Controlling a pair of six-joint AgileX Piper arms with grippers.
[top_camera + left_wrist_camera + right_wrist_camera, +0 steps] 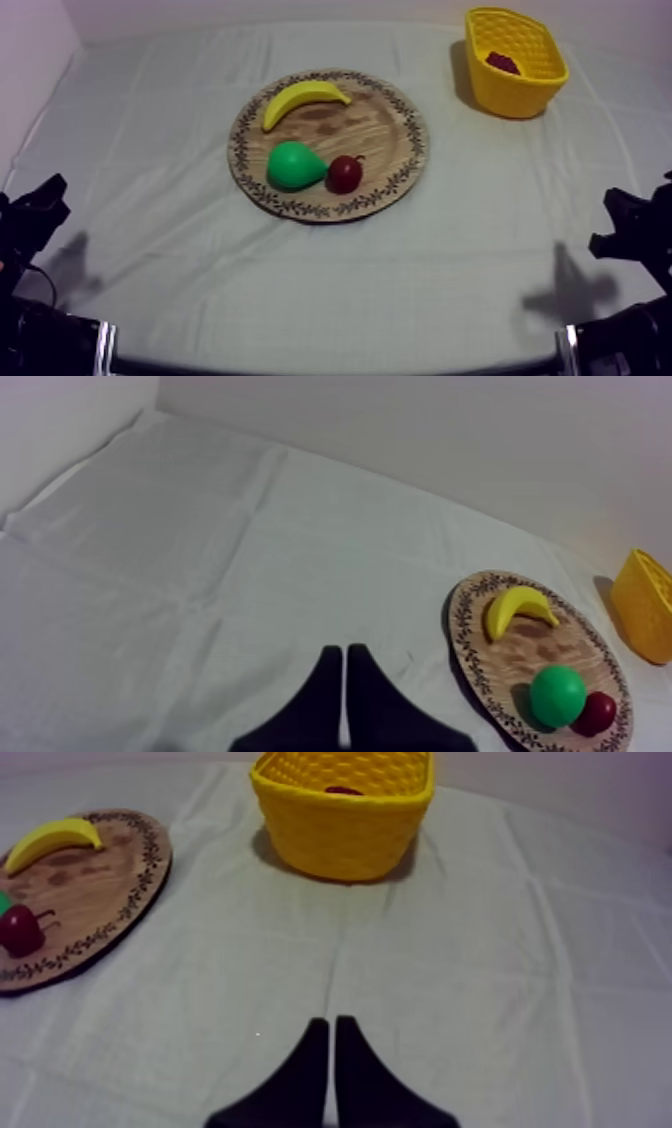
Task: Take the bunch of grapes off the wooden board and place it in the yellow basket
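**Grapes in the basket, both grippers low and closed**

Nearest, at the table's near edge, the two arms sit low, one at each side. The left gripper (343,650) has its black fingers pressed together in a narrow wedge with nothing between them. The right gripper (330,1020) is the same, closed and empty. Both hang over bare grey-white cloth (300,290).

Farther in, about mid-table, lies the wooden board (390,125). On its near part a pear (293,165) and a small red fruit (345,174) sit side by side, touching or very nearly. A banana (303,98) lies on its far left part. Those three are all the board holds.

Farthest, at the far right, the yellow basket (515,95) stands well apart from the board. Inside it rests a dark reddish lump, which I take for the bunch of grapes (502,62). Its long axis cannot be told.

The lump lies far and to the right of the left gripper, but to the left of the right one. The right arm is the nearer, with the basket almost straight ahead of its fingers. As things lie, I judge the task done, with no pick left to make.
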